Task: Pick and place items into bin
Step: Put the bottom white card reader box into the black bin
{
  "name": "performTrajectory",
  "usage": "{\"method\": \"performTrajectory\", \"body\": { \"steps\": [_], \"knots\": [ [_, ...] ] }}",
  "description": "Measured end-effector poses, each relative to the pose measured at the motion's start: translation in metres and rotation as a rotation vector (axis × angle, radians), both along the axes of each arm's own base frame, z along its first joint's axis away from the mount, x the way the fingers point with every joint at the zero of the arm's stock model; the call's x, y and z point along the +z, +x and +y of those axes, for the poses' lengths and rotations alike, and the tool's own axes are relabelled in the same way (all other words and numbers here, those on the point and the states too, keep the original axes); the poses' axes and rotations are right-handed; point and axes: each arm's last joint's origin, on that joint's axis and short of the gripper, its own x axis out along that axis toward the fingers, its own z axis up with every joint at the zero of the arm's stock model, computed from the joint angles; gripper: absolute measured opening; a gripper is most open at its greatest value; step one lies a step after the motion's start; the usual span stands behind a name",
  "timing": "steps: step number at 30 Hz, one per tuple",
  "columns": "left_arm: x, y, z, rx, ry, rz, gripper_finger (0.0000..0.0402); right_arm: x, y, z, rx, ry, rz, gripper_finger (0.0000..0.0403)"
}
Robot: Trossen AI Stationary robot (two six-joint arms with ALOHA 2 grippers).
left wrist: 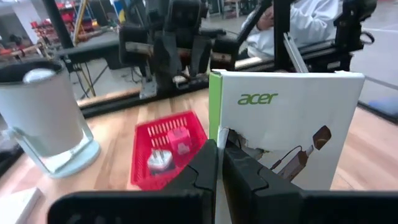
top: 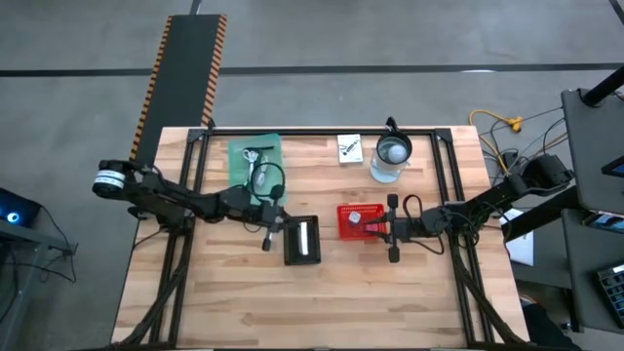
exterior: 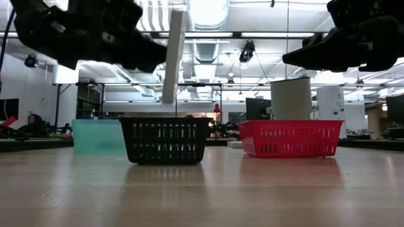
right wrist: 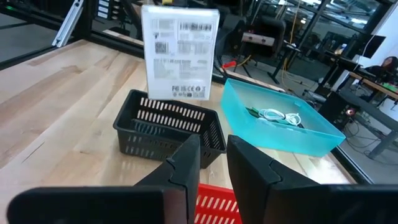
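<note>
My left gripper [left wrist: 219,168] is shut on a flat white box [left wrist: 289,134] with green lettering. The box stands on edge above the black basket [exterior: 165,140], clear of its rim and leaning a little. My right gripper [right wrist: 213,162] hovers nearly shut over the red basket [top: 359,219], with nothing between its fingers. A pink blob [left wrist: 180,140] and a small silver piece [left wrist: 159,160] lie in that basket. The teal bin [right wrist: 280,121] holds a white cable bundle [right wrist: 280,116]. A white card [top: 349,148] lies flat on the table at the back. My left gripper pinches the white box between its two fingers, about halfway up the box beside its green side edge [left wrist: 215,124]. The fingers come level from the table's left. The box hangs upright and slightly tilted, lifted clear above the black basket; the fingers hide the exact place of contact.
A whitish round container [top: 392,156] with a dark handle stands at the back, right of the white card. A black frame [top: 322,130] runs along the table's far and side edges. Bare wood lies toward the near edge. People sit in the room beyond.
</note>
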Motion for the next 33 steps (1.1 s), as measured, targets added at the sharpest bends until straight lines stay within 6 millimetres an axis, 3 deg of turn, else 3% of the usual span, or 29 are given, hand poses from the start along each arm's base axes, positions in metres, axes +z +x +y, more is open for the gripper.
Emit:
{"method": "performTrajectory", "body": {
  "steps": [13,21,33],
  "knots": [
    [-0.031,-0.015,0.002,0.038,0.007,-0.023,0.0000,0.000,0.000,0.000,0.000,0.000,0.001,0.0068],
    [-0.041,-0.019,0.002,0.045,-0.081,-0.021,0.0000,0.000,0.000,0.000,0.000,0.000,0.002,0.0068],
    [-0.056,-0.017,0.002,0.047,-0.080,0.026,0.0000,0.000,0.000,0.000,0.000,0.000,0.002,0.0068]
  ]
}}
